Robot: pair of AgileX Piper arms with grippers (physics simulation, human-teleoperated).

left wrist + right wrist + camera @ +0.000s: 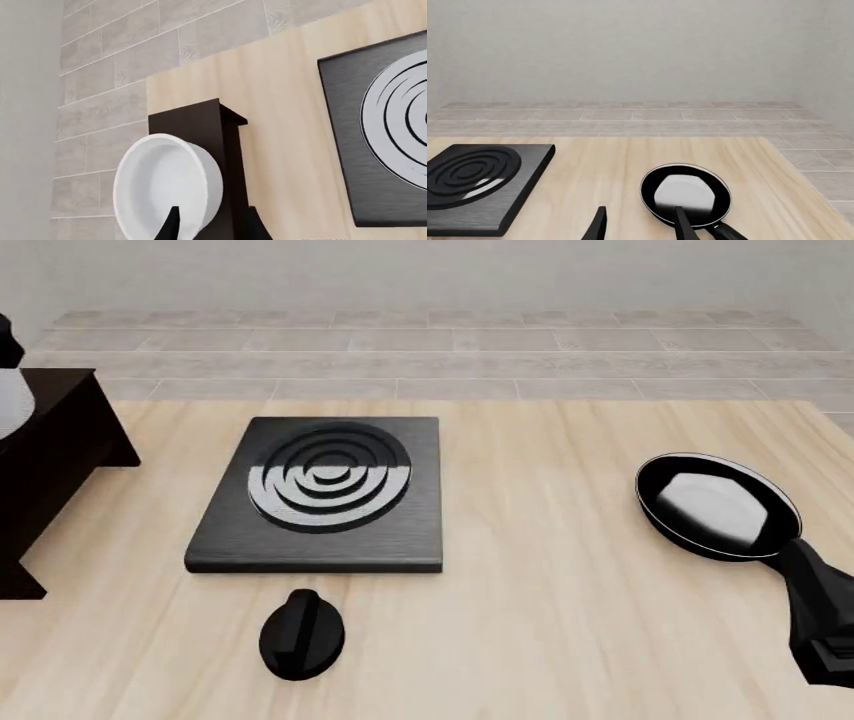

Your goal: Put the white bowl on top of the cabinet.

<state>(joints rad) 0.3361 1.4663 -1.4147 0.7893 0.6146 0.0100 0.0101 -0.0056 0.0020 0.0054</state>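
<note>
The white bowl is at the far left on the flat top of the dark cabinet. In the front view only a sliver of the bowl shows at the picture's edge, over the cabinet. My left gripper is open, one finger inside the bowl and the other outside its wall. A dark bit of the left arm hangs above the bowl. My right gripper is open and holds nothing, low over the table beside the frying pan.
A black stove plate with silver rings lies mid-table, with a small black knob-like object in front of it. The frying pan sits at the right, and the right arm is just in front of it. A tiled floor lies beyond the table's far edge.
</note>
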